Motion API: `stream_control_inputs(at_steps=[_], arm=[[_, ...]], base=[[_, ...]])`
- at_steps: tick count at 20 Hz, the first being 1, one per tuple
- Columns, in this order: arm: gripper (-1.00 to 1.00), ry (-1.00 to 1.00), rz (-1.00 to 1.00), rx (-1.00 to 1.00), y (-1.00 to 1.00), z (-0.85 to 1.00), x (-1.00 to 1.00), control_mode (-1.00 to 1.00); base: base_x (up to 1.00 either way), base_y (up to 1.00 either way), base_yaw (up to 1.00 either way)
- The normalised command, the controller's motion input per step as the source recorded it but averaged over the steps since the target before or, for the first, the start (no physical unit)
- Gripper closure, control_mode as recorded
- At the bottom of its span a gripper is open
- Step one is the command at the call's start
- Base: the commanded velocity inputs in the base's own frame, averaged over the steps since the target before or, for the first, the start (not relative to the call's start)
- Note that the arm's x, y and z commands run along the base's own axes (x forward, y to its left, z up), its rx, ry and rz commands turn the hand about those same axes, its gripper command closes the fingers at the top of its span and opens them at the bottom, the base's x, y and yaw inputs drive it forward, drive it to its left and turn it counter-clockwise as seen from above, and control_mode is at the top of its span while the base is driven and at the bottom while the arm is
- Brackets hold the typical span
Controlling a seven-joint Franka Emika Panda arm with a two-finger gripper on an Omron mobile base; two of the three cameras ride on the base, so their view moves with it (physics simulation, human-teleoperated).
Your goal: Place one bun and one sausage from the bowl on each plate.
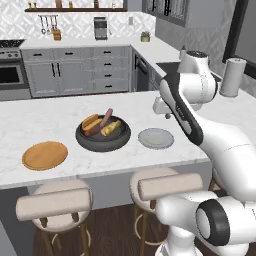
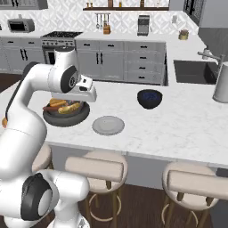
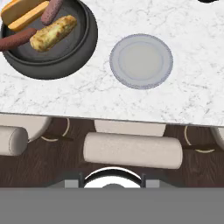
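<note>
- The dark bowl (image 1: 103,134) sits on the white marble counter (image 1: 50,120), and it holds all four pieces: two buns and two sausages.
- In the hand view, one bun (image 3: 53,33) lies near the bowl's middle, the other bun (image 3: 22,12) sits at about 10 o'clock against the rim.
- One sausage (image 3: 16,40) rests at about 8 o'clock in the bowl, touching the first bun's end; the other sausage (image 3: 52,10) is at about 12 o'clock, poking over the rim.
- The light grey plate (image 1: 156,138) lies just beside the bowl at its 3 o'clock from the left base view, bare on top.
- The wooden plate (image 1: 45,155) lies at the bowl's 8 o'clock, a little apart, also bare.
- A glossy dark-blue bowl (image 2: 149,99) stands further back on the counter, at the grey plate's 1 o'clock from the right base view.
- The gripper (image 2: 89,91) hangs above the counter's near edge, close to the dark bowl; I cannot tell how far its jaws stand apart.
- Padded stools (image 3: 132,150) stand under the counter's overhang.
</note>
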Motion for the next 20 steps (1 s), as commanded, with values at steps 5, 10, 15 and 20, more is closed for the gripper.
stream_control_inputs(at_steps=[5, 10, 15, 20], arm=[[-1.0, 0.0, 0.0, 0.0, 0.0, 0.0, 0.0, 1.0], [-1.0, 0.0, 0.0, 0.0, 0.0, 0.0, 0.0, 1.0], [-1.0, 0.0, 0.0, 0.0, 0.0, 0.0, 0.0, 1.0], [-1.0, 0.0, 0.0, 0.0, 0.0, 0.0, 0.0, 1.0]], base=[[0.0, 0.49, -0.01], [0.1, 0.84, 0.0], [0.43, 0.08, 0.0], [0.69, 0.09, -0.02]])
